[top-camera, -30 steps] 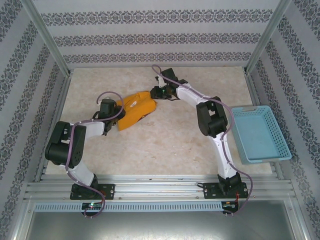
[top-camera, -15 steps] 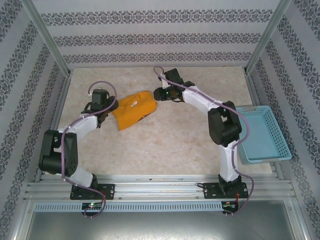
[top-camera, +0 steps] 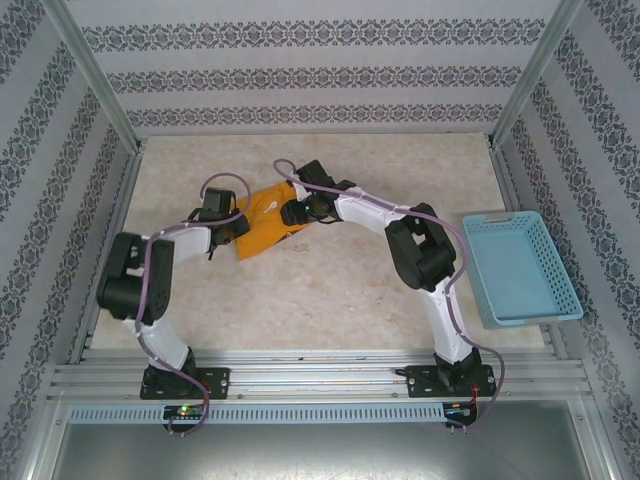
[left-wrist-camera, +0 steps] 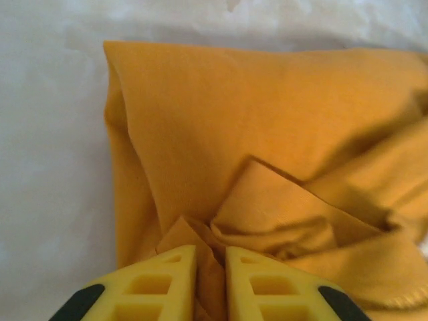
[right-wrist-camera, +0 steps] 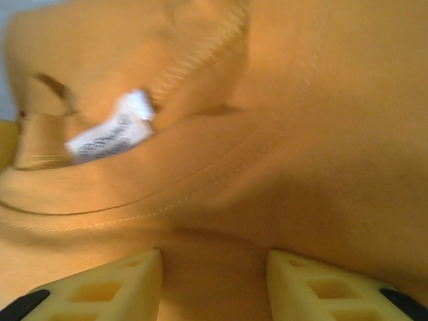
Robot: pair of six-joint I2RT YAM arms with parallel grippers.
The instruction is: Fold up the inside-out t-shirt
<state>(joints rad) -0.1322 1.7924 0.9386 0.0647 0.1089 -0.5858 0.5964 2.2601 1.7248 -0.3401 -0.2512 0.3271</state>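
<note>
The inside-out t-shirt (top-camera: pixel 262 222) is a bunched mustard-orange heap on the table, left of centre. My left gripper (top-camera: pixel 238 228) is at its left edge. In the left wrist view the t-shirt (left-wrist-camera: pixel 254 120) lies folded over itself, and my left gripper (left-wrist-camera: pixel 211 257) is shut on a raised fold of it. My right gripper (top-camera: pixel 291 212) is over the shirt's right side. In the right wrist view my right gripper (right-wrist-camera: pixel 212 264) stands open, its yellow fingers (right-wrist-camera: pixel 127 281) apart against the cloth (right-wrist-camera: pixel 301 134) near the collar seam. A white tag (right-wrist-camera: pixel 110 130) lies just beyond.
A light-blue plastic basket (top-camera: pixel 520 268) sits at the table's right edge. Patterned walls and metal posts close in the back and both sides. Bare pale tabletop (top-camera: pixel 330 290) lies in front of the shirt.
My left gripper swung out left, then came back to the shirt's left edge and closed on a fold. My right gripper moved left onto the shirt and opened a little wider.
</note>
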